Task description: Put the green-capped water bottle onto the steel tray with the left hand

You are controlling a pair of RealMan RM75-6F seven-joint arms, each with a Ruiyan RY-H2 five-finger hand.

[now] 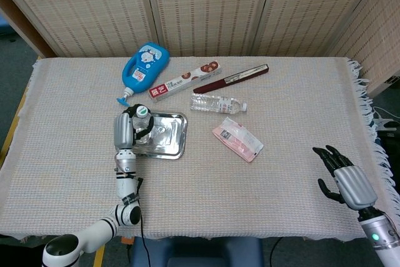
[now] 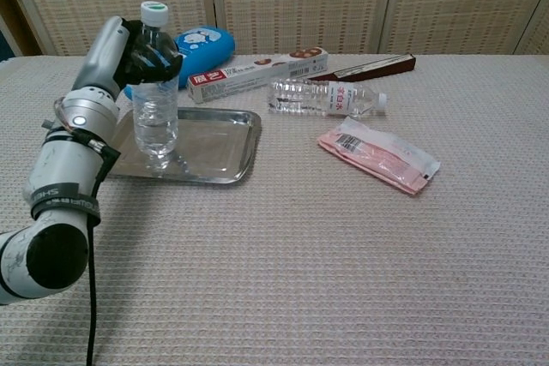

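The clear water bottle [image 2: 156, 117] with its green cap [image 1: 142, 110] stands upright over the left half of the steel tray [image 2: 221, 147]. Whether its base touches the tray I cannot tell. My left hand [image 2: 129, 49] grips the bottle around its neck and upper body, fingers wrapped round it. In the head view the same left hand [image 1: 125, 130] covers most of the bottle over the tray [image 1: 172, 136]. My right hand [image 1: 342, 173] hovers far off at the table's right front corner, fingers spread, holding nothing.
Behind the tray lie a blue bottle [image 1: 145, 67], a long red-and-white box [image 1: 185, 80] and a dark pen case [image 1: 231, 79]. A second clear bottle [image 1: 217, 103] lies on its side right of the tray, with a pink packet [image 1: 237, 139] in front of it.
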